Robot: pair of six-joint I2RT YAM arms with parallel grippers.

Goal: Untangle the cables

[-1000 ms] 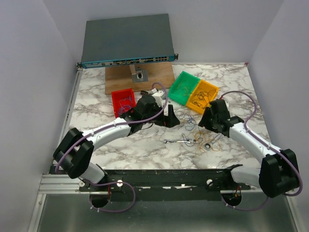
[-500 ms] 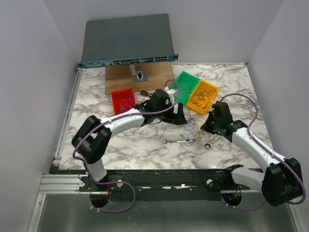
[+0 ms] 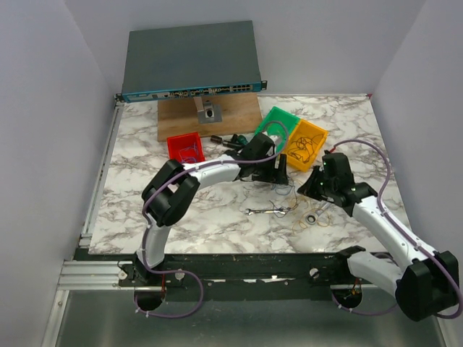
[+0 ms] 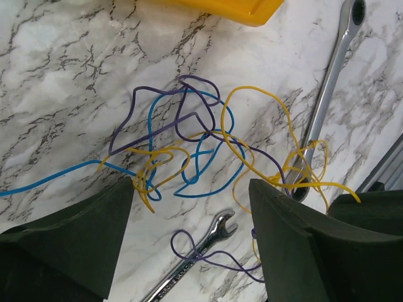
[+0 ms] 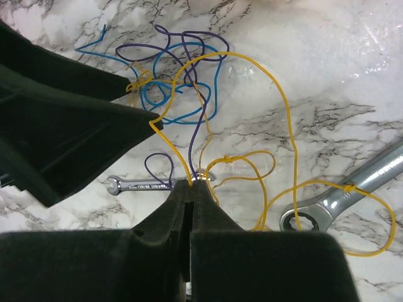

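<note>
Your right end effector [image 5: 191, 186] is pressed together, pinching a yellow strand of the cables [image 4: 189, 145]. They lie knotted on the bench [image 3: 145, 210], near the yellow bin [image 3: 304, 144]. Your left end effector [image 4: 191, 192] is spread, framing the blue loops. Close it on blue alone, close to the knot, then draw the two apart slowly (yellow lies across the ring wrench [image 5: 352, 185], which may drag). Whether yellow threads the ring is unclear, the crossing order is unreadable, and the blue tail runs out of view.
</note>
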